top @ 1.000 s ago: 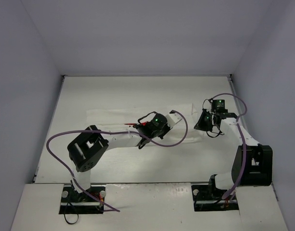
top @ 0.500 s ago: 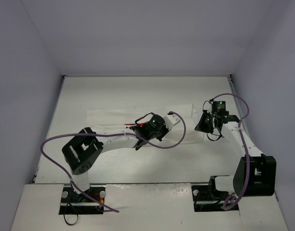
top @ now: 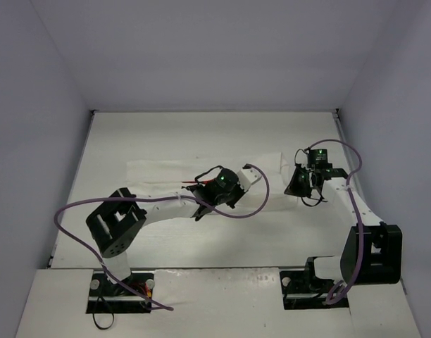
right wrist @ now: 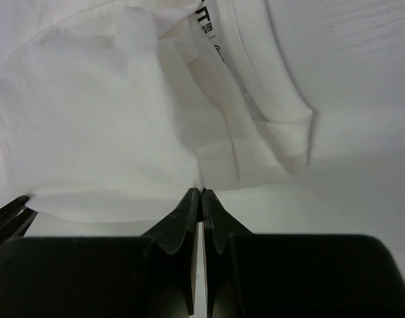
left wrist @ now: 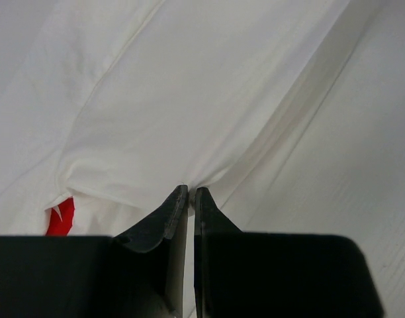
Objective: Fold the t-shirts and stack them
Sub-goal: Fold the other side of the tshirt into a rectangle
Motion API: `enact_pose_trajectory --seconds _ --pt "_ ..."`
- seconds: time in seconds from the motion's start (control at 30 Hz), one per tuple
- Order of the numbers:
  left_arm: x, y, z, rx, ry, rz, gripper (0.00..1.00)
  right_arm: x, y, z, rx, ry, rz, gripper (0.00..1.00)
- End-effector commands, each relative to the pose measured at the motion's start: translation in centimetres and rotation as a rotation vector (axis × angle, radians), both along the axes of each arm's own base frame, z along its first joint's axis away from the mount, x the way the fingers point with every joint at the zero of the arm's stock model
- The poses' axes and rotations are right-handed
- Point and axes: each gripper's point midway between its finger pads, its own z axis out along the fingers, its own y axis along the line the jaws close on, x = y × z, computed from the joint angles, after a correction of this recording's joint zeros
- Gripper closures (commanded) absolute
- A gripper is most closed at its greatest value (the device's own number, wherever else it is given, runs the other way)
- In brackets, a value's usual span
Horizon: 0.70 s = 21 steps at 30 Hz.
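The left tool (left wrist: pixel 190 191) has its jaws pressed together on a gathered pinch of the white t-shirt (left wrist: pixel 189 86), with creases fanning out from the tips and a scrap of red print (left wrist: pixel 62 215) just to the left. The right tool (right wrist: pixel 201 193), also pressed together, nips the shirt's near edge below the neck label (right wrist: pixel 206 20). The shirt lies as a long band across the middle of the bench (top: pixel 201 134).
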Motion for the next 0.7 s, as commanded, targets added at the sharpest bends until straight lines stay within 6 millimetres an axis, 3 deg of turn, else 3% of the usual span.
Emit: enact_pose_trajectory --seconds 0.0,0.23,0.37,0.67 --pt "3.2 0.3 5.8 -0.092 -0.080 0.064 1.00 2.4 -1.0 1.9 -0.073 -0.059 -0.007 1.00" --pt "6.7 0.9 7.2 -0.090 -0.115 0.086 1.00 4.9 -0.5 3.1 -0.084 -0.074 0.016 1.00" --pt "7.5 0.4 7.8 -0.077 -0.130 0.076 1.00 5.9 -0.3 3.8 -0.089 -0.089 0.023 1.00" --pt "5.6 0.3 8.0 -0.111 -0.084 0.056 1.00 4.3 -0.1 4.4 -0.083 -0.116 0.042 1.00"
